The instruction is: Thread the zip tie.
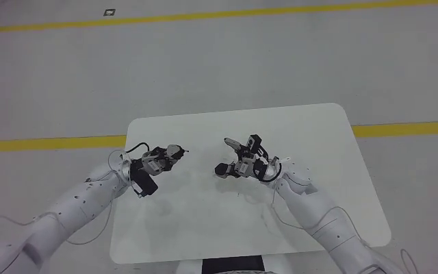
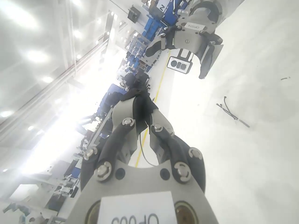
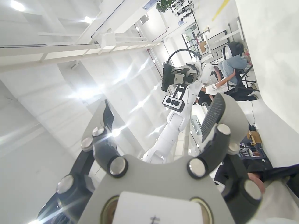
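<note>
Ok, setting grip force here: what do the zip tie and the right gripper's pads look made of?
Zip tie: thin, black, probably flexible plastic; it curves freely out of the shut left gripper. Right gripper pads: dark, matte, ribbed, likely rubber, though plastic can't be excluded.

You have one table [image 1: 328, 123] in front of you. Two arms work over it, the left arm [image 1: 89, 198] and the right arm [image 1: 318, 216]. Each ends in one gripper, so count two: the left gripper [image 1: 175, 151] and the right gripper [image 1: 229, 156]. There is one zip tie [image 1: 182, 150], pinched at the left gripper's tips. On the table lies one small cluster of thin dark strands [image 2: 227, 110] crossing one another. You cannot settle their number. One short dark bit [image 2: 285, 78] lies apart from it. On the floor you can count two yellow lines, a far line [image 1: 205, 15] and a nearer line [image 1: 61, 143], and one small dark marker [image 1: 109, 11] at the far left.
</note>
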{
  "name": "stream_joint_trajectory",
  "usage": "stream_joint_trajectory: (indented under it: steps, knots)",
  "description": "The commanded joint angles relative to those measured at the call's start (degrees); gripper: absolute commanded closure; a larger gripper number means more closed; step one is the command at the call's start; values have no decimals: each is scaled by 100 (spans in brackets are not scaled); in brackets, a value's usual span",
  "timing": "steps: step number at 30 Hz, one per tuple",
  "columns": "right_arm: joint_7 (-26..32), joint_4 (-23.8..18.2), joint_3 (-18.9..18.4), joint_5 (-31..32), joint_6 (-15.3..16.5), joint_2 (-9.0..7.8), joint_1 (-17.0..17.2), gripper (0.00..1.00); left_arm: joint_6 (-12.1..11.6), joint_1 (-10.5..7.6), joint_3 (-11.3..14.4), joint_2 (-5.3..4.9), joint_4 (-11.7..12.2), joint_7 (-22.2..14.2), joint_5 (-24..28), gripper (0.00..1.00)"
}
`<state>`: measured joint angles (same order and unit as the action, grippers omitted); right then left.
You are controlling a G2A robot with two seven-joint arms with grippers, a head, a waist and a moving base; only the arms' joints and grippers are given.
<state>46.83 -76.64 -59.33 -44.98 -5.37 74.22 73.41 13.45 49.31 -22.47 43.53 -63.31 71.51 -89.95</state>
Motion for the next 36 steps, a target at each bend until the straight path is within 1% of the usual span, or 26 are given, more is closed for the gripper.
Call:
stream_joint_trajectory:
  steps: [1,2,3,4,5,7,8,9,12,13,14,20,22,24,26,29,31,33,36]
  knots:
    - [0,0,0,0,0,0,0,0,255,-68,91,-9,63,-140,0,100]
    - [0,0,0,0,0,0,0,0,603,-193,307,-24,121,-197,0,100]
    - [0,0,0,0,0,0,0,0,603,-346,486,-34,139,-194,0,100]
    - [0,0,0,0,0,0,0,0,603,-486,606,-39,138,-145,0,100]
    - [0,0,0,0,0,0,0,0,603,-644,683,-50,175,-18,0,100]
    - [0,0,0,0,0,0,0,0,603,-846,797,-68,279,106,0,100]
    - [0,0,0,0,0,0,0,0,603,-969,863,-77,315,250,0,100]
    - [0,0,0,0,0,0,0,0,603,-1031,878,-82,328,365,0,100]
    - [0,0,0,0,0,0,0,0,603,-1157,853,-88,437,789,0,100]
    - [0,0,0,0,0,0,0,0,603,-1164,842,-83,439,813,0,100]
    - [0,0,0,0,0,0,0,0,603,-1170,835,-80,475,813,0,100]
    - [0,0,0,0,0,0,0,0,603,-1170,835,-80,475,813,0,100]
    - [0,0,0,0,0,0,0,0,603,-1189,856,-78,474,672,0,100]
    - [0,0,0,0,0,0,0,0,603,-1275,930,-77,529,712,0,100]
    - [0,0,0,0,0,0,0,0,603,-1478,1091,-71,668,778,0,100]
    - [0,0,0,0,0,0,0,0,603,-1692,1272,-35,801,766,0,100]
    - [0,0,0,0,0,0,0,0,603,-1737,1270,-3,881,701,0,100]
    - [0,0,0,0,0,0,0,0,603,-1792,1273,40,996,702,0,100]
    - [0,0,0,0,0,0,0,0,603,-1824,1273,117,1103,767,0,100]
